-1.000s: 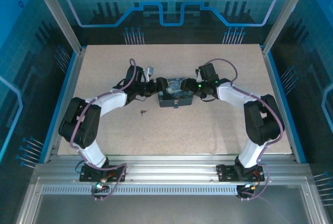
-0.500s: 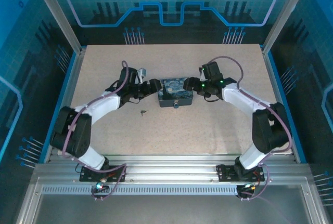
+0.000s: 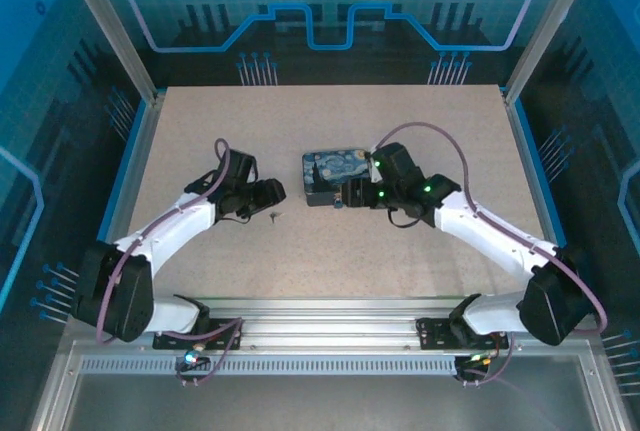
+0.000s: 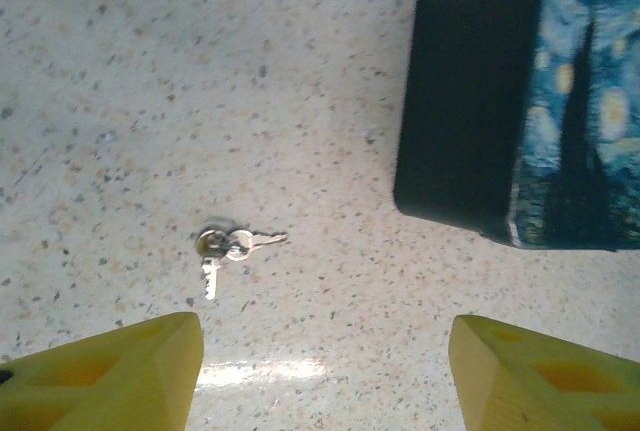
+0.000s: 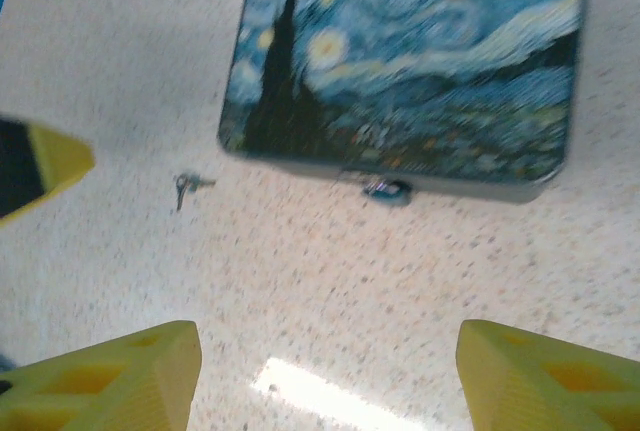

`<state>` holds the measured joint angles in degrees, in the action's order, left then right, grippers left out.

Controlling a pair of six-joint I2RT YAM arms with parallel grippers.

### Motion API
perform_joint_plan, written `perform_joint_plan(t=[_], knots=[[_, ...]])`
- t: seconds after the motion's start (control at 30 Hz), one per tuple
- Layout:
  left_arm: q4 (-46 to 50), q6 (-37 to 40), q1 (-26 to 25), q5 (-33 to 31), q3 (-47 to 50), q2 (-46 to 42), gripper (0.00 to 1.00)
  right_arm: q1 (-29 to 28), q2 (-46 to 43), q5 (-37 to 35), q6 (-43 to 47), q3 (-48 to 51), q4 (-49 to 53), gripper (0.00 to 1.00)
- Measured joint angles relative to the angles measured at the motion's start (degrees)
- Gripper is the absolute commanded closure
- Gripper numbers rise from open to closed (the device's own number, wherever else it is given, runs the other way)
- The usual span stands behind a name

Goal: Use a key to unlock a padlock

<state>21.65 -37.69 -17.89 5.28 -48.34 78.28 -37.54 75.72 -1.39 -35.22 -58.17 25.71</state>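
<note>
The key (image 4: 228,247) lay left of the tin box (image 4: 470,111); the left fingers (image 4: 110,376), spread wide, needed centring over it before pinching.

In the top view, the left arm (image 3: 170,231) is being held low, reaching from the lower left corner up towards the centre. The left gripper (image 3: 270,194) is being pointed to the right, just left of the middle. The right arm (image 3: 480,231) is being held stretched from the lower right towards the centre, with the right gripper (image 3: 347,194) being pointed left. In both wrist views, the yellow fingers (image 4: 110,376) are being held wide apart at the bottom corners.
</note>
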Motion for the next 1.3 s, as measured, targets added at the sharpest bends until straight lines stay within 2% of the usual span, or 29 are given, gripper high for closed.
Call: perform_joint_plan(t=[0.23, 0.47, 0.93, 1.07, 1.3], knots=[[0.1, -2.7, -2.1, -2.3, -0.4, 7.5, 0.43, -9.4, -0.7, -3.3, 0.1, 1.5, -0.1, 0.29], [0.0, -4.5, -2.6, -4.4, -3.9, 14.3, 0.51, -12.8, -0.8, -5.8, -0.9, 2.4, -0.2, 0.28], [1.0, -5.6, -4.0, -7.5, -6.7, 18.4, 0.59, -13.6, -0.9, -8.1, -2.9, 5.0, -0.5, 0.27], [2.1, -5.5, -4.8, -9.3, -7.6, 19.0, 0.65, -13.6, -1.6, -8.6, -3.1, 5.7, -1.0, 0.27], [3.4, -5.4, -5.7, -11.8, -8.8, 21.1, 0.67, -13.6, -2.5, -8.8, -3.6, 6.8, -1.3, 0.27]])
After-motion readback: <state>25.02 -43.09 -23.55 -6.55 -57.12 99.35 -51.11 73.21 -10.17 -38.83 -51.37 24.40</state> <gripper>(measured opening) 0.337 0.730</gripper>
